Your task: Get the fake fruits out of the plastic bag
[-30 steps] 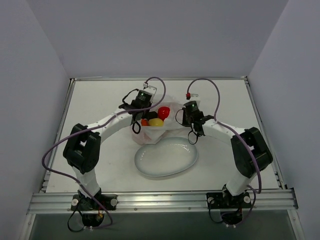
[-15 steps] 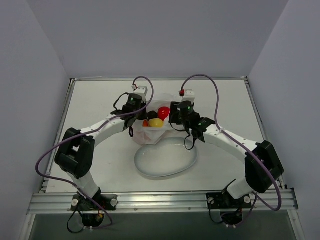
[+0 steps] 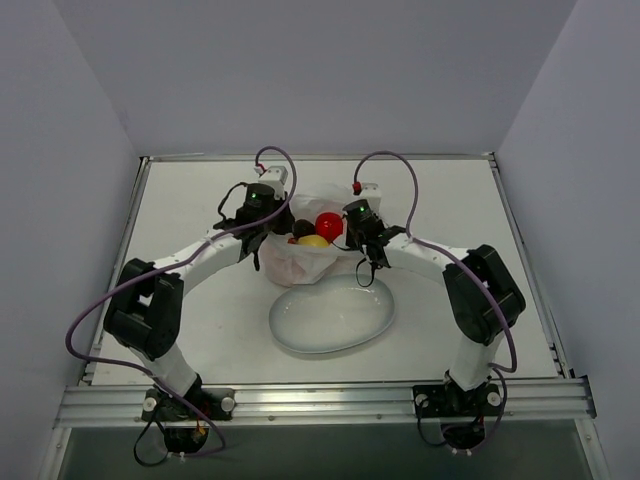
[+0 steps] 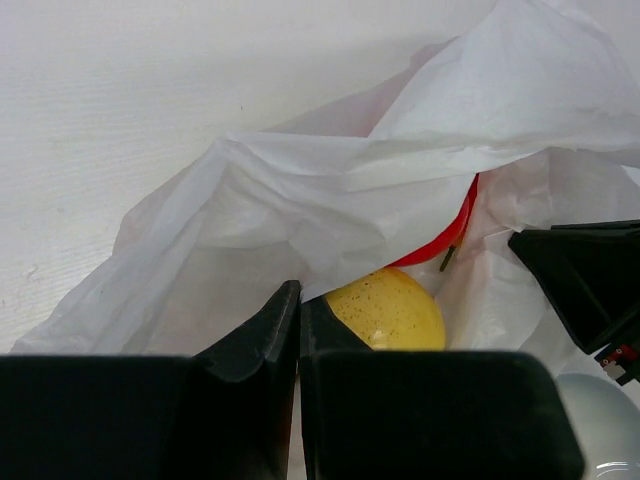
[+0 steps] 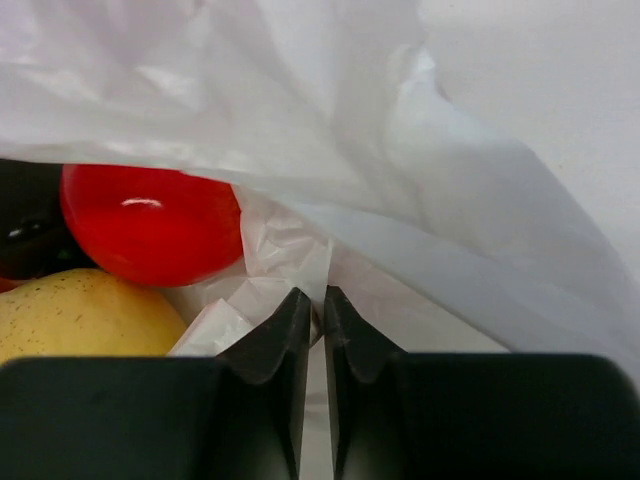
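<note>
The plastic bag [image 3: 300, 262] lies crumpled just behind the oval plate, its mouth held apart. In it I see a red round fruit [image 3: 328, 223], a yellow pear-like fruit [image 3: 313, 241] and a dark one [image 3: 303, 226]. My left gripper [image 3: 272, 232] is shut on the bag's left edge [image 4: 270, 215]; the yellow fruit [image 4: 390, 310] sits just beyond its fingers. My right gripper [image 3: 352, 240] is shut on the bag's right edge [image 5: 300, 250], with the red fruit [image 5: 150, 225] and the yellow fruit [image 5: 80, 310] to its left.
A smooth white oval plate [image 3: 375, 322] lies in front of the bag, towards the arm bases. Purple cables arch over both wrists. The table's raised rim runs along the back and both sides.
Both grippers have moved towards the back of the table with the bag edges held, and the right one has moved left. The bag mouth stands higher and the yellow fruit shows less.
</note>
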Action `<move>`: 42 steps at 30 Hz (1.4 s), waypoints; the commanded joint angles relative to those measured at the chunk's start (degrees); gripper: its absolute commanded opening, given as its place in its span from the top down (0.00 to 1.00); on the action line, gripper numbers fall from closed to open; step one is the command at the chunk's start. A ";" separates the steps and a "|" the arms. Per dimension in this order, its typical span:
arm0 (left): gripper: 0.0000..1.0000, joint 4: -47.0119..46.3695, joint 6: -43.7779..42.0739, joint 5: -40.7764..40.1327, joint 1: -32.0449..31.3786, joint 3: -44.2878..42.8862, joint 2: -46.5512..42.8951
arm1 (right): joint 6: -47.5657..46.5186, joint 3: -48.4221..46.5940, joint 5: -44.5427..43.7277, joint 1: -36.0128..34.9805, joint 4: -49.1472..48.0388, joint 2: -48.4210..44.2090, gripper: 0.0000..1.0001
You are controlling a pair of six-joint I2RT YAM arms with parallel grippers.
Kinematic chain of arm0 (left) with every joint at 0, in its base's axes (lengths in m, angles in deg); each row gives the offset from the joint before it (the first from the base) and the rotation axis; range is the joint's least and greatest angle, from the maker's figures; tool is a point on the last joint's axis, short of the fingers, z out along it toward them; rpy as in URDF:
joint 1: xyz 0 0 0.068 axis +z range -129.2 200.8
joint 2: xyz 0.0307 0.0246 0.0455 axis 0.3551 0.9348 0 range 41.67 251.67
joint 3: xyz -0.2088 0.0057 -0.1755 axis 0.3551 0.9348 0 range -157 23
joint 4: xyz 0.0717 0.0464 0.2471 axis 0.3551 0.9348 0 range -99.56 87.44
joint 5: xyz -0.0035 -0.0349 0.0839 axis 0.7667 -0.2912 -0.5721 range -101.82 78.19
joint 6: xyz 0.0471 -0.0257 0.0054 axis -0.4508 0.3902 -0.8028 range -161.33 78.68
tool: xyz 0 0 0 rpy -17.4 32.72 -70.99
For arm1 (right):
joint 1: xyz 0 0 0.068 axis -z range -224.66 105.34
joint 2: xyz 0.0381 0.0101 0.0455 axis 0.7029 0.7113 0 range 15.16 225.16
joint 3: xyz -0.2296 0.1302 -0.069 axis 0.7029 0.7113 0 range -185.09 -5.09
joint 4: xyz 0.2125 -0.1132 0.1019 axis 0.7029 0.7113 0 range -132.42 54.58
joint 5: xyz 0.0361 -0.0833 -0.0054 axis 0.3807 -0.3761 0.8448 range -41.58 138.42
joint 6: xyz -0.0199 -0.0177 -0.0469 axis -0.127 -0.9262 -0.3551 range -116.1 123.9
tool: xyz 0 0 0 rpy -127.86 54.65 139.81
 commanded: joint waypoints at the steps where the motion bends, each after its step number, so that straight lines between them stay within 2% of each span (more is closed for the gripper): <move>1: 0.98 -2.92 0.80 2.18 0.86 -1.78 -3.55 | 0.75 2.01 -4.76 0.62 -1.06 -2.63 0.94; 2: 0.98 -2.92 0.80 2.18 0.86 -1.78 -3.72 | 0.84 3.08 -5.12 0.71 -1.23 -4.11 1.00; 6: 0.98 -3.18 1.15 2.79 1.04 -1.34 -3.81 | 1.37 7.74 -5.39 1.15 -2.02 -6.50 1.00; 13: 0.98 -5.47 2.20 2.70 0.86 1.64 -3.46 | 3.39 11.70 -4.16 0.71 -3.51 -4.74 0.99; 14: 0.98 -6.08 2.47 3.23 0.86 1.73 -3.46 | 3.39 12.05 -4.16 0.62 -3.61 -6.74 0.86; 16: 0.98 -6.35 2.73 3.76 0.77 2.00 -3.72 | 2.96 12.14 -4.16 0.53 -2.99 -9.30 0.70; 17: 0.98 -6.43 2.91 3.93 0.42 2.08 -4.16 | 2.61 12.14 -4.07 0.36 -2.64 -11.92 0.54; 18: 0.98 -6.61 3.00 3.93 0.33 2.09 -4.34 | 1.64 12.05 -3.72 0.44 -1.51 -12.99 0.46; 20: 0.98 -6.87 3.26 4.02 -0.02 2.70 -4.95 | 0.67 11.44 -2.75 -0.43 2.08 -16.15 0.35; 22: 0.98 -7.31 3.61 3.94 -0.19 3.66 -5.48 | -0.03 11.17 -3.63 -1.57 4.12 -18.70 0.32; 25: 0.98 -7.84 4.57 3.76 -0.37 4.28 -5.83 | 0.49 11.35 -3.46 -3.59 6.23 -24.07 0.32; 26: 0.98 -8.19 4.67 3.67 -0.37 4.54 -6.18 | 0.67 11.18 -3.11 -4.12 6.24 -26.08 0.35; 28: 0.98 -8.37 4.84 2.62 -0.98 4.81 -6.62 | 1.10 9.95 -2.23 -5.96 5.89 -26.89 0.43; 29: 0.98 -8.19 4.84 2.01 -1.25 4.98 -7.15 | 1.19 9.34 -1.97 -6.75 5.54 -26.37 0.53; 30: 0.98 -8.11 4.84 1.74 -1.60 5.25 -7.41 | 1.20 8.63 -1.70 -7.46 4.84 -25.84 0.59; 31: 0.98 -8.11 4.67 1.21 -2.04 5.42 -7.68 | 1.02 7.76 -1.87 -8.68 4.74 -24.79 0.62; 33: 0.98 -8.02 4.32 0.42 -2.57 6.04 -8.12 | 0.49 4.94 -2.75 -9.39 4.48 -21.10 0.76; 34: 0.98 -7.93 4.14 -0.28 -3.09 6.21 -8.29 | 0.14 3.98 -3.01 -9.92 4.39 -19.79 0.80; 36: 0.98 -7.58 3.53 -0.98 -3.53 6.57 -8.38 | -0.56 2.21 -3.02 -9.75 2.82 -16.44 0.80; 38: 0.98 -7.93 3.26 -1.51 -3.97 6.92 -8.65 | -1.00 0.81 -3.02 -9.57 1.76 -11.20 0.74; 42: 0.98 -8.19 2.73 -3.53 -4.41 8.06 -9.08 | -2.50 -4.11 -2.84 -9.66 0.62 -3.00 0.53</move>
